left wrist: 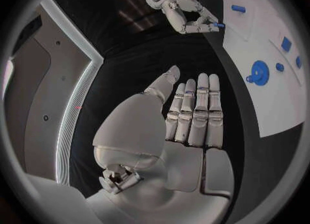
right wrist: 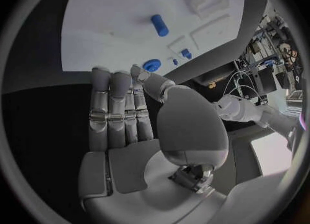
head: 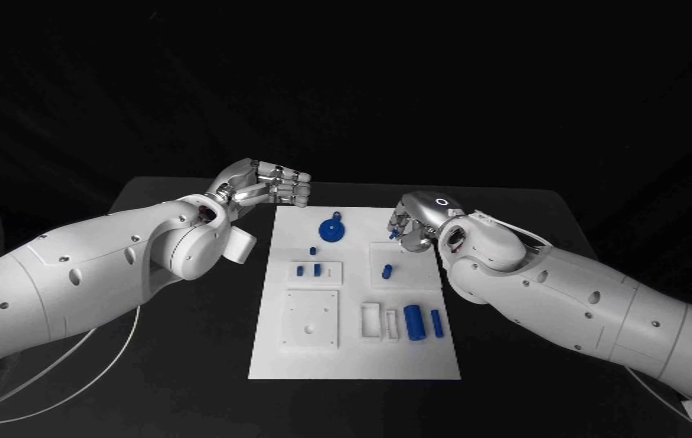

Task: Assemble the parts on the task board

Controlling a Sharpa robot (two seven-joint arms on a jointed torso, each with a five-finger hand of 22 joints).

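While two small blue parts are already seated, I hover my left hand (head: 271, 184) off the board's (head: 274, 358) far left corner, fingers straight and together, gripping nothing, ready to steady or receive. On the board the other parts lie apart, I judge for easy picking: a round disc (head: 332, 229) up top, small pegs (head: 307, 271) below it, two cylinders (head: 424, 321) lower right. My right hand (head: 411, 223) pinches a small blue part (left wrist: 218, 25) at its fingertips over the far right edge. The black desk (head: 173, 358) carries the board; darkness lies beyond.

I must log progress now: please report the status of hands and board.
Left hand open, holds nothing, at task board far corner. Right hand pinches small blue part over board. Nothing in the way.
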